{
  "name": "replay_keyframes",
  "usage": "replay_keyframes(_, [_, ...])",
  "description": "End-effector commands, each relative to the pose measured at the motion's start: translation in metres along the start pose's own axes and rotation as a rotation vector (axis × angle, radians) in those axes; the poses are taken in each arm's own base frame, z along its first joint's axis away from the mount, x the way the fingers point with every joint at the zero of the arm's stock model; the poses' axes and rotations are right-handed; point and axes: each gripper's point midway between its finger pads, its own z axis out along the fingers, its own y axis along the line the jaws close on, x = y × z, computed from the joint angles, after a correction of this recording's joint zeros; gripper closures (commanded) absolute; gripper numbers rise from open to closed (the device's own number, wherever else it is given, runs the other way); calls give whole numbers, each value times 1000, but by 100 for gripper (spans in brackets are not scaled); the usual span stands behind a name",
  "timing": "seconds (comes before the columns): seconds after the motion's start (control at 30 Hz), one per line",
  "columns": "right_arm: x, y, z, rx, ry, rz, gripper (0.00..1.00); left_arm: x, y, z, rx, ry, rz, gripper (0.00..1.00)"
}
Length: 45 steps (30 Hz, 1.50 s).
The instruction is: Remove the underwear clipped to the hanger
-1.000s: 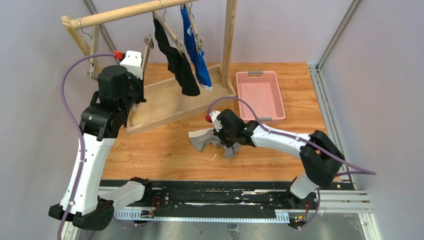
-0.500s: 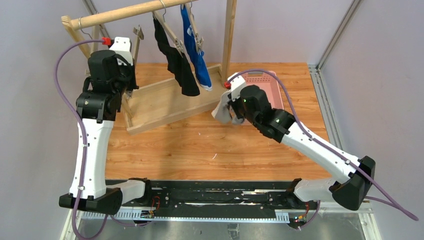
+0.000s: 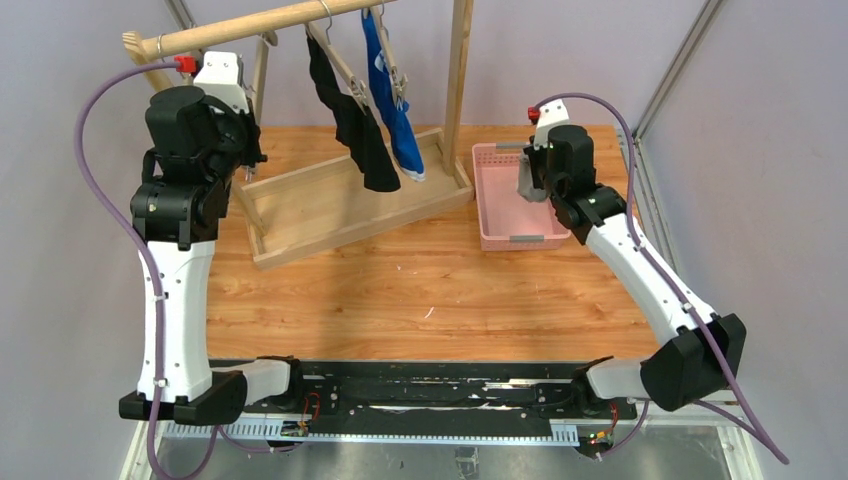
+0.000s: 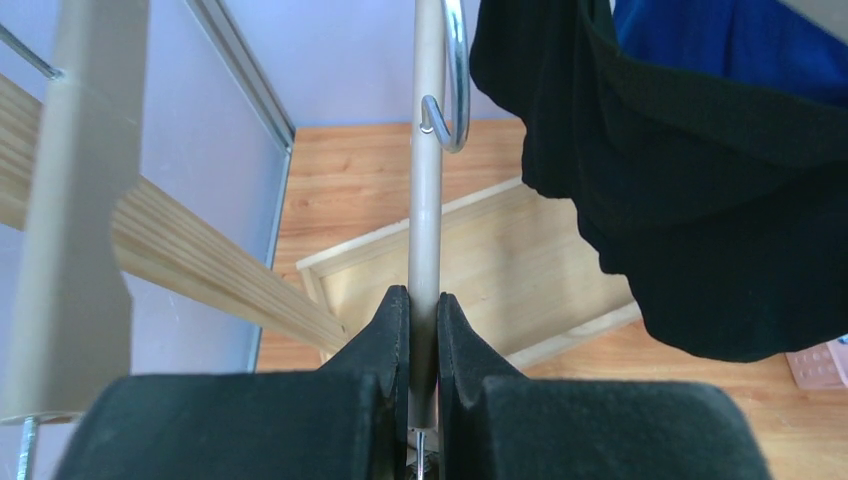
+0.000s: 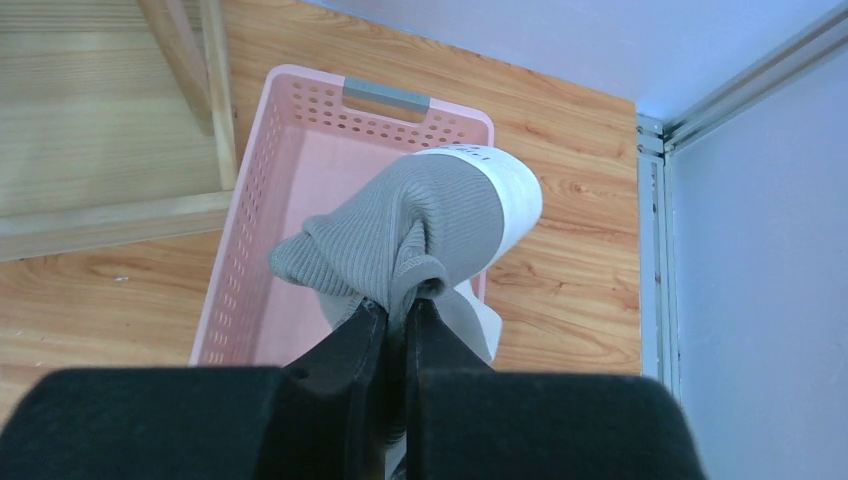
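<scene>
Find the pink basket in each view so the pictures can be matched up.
Top external: the pink basket sits right of centre, just right of the wooden rack base.
Left wrist: only a pink corner shows at the lower right edge, beyond the black underwear.
Right wrist: centre-left, beneath the grey underwear pinched in the right gripper.
Shared landmark: the wooden rack base, in all three views.

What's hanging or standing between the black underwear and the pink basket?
The top view shows two things. The blue underwear hangs just right of the black underwear. The rack's upright wooden post stands between that and the pink basket.
</scene>
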Motion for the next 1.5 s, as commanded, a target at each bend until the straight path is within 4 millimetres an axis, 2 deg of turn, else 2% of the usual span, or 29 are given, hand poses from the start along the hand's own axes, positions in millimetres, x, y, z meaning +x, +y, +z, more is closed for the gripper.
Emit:
replay_keyframes(0.0, [-11, -7, 16, -13, -42, 30, 100, -25, 5, -12, -5, -75, -6, 100])
replay_keyframes(0.2, [15, -7, 44, -27, 9, 32, 100, -37, 6, -15, 1, -100, -12, 100])
replay_keyframes(0.47, [61, 2, 81, -70, 108, 40, 99, -49, 11, -17, -20, -123, -10, 100])
replay_keyframes(1.0, [128, 45, 108, -243, 259, 17, 99, -71, 30, 8, -46, -153, -34, 100])
replay_keyframes(1.27, [146, 53, 113, -268, 305, 27, 99, -53, 33, 35, -25, -86, -36, 100])
replay_keyframes(1.47, [154, 55, 114, -274, 332, 24, 99, -38, 35, 48, -25, -47, -44, 100])
